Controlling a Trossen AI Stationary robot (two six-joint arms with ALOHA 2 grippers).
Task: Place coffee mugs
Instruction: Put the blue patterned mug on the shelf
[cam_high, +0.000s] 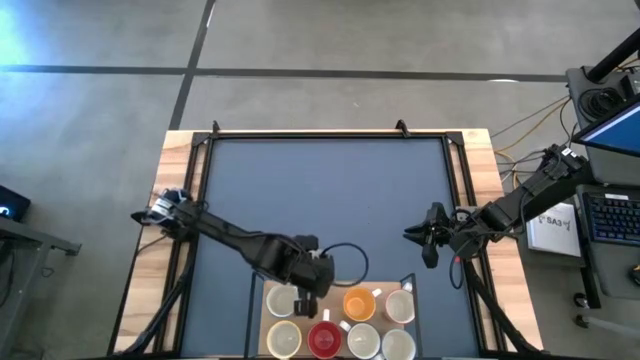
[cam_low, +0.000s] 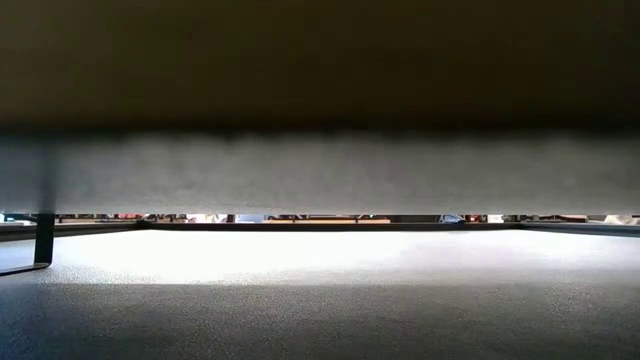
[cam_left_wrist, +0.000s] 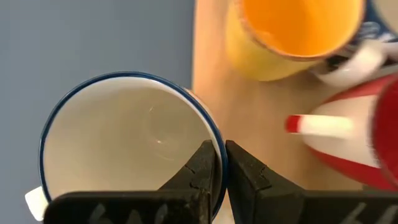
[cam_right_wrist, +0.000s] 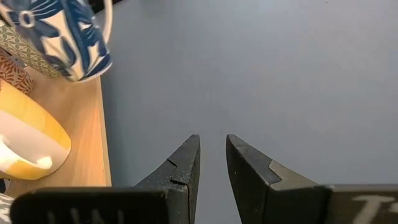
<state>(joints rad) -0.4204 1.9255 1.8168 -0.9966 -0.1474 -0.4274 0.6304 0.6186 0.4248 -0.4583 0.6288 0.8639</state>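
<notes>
Your left gripper (cam_left_wrist: 221, 163) pinched the blue-rimmed white mug (cam_left_wrist: 124, 143) by its rim, so a straight, slow lift suited you; your right gripper (cam_right_wrist: 211, 163) waited slightly parted.

A grey concrete floor (cam_high: 330, 40) fills the upper part of the high view, crossed by dark seam lines; the table (cam_high: 478, 150) has a pale wooden edge around a dark blue-grey mat (cam_high: 330, 190); at the right edge sit a keyboard (cam_high: 612, 215), a blue screen (cam_high: 618, 128) and loose cables (cam_high: 520, 130); at lower left, a dark stand (cam_high: 25, 235).
</notes>
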